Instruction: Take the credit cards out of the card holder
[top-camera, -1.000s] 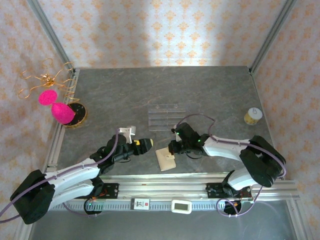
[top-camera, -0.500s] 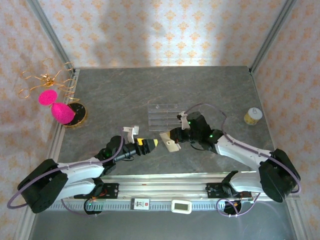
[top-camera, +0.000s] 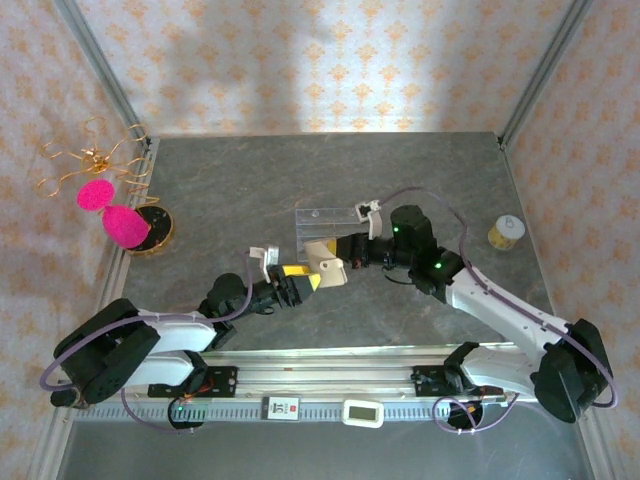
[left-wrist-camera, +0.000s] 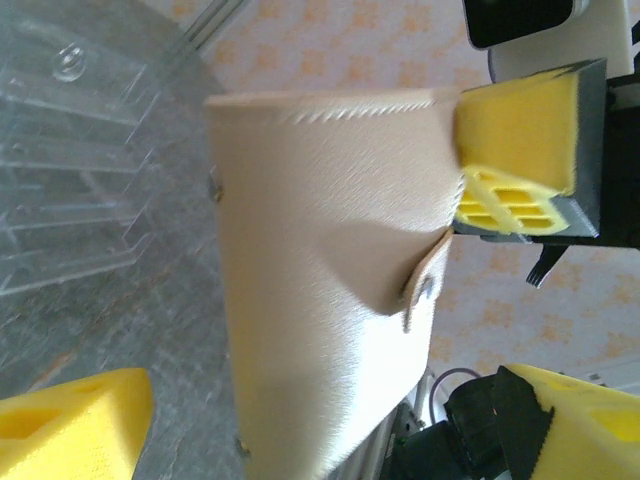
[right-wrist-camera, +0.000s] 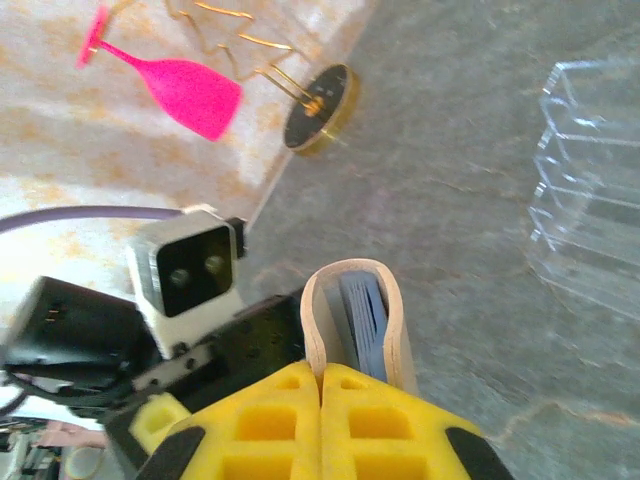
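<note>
Right hand is pinching 1 edge of the beige leather card holder; open left hand is flanking its free edge

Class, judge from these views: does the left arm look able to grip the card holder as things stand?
Probably yes. The open left tool has its fingers either side of the card holder, nothing between. The right tool, shut on one edge, leaves the rest free.

We are seeing bright light washing back wall, faint shadows dappling its top; glare paling far table; wallet blurring close up in left wrist view.
</note>
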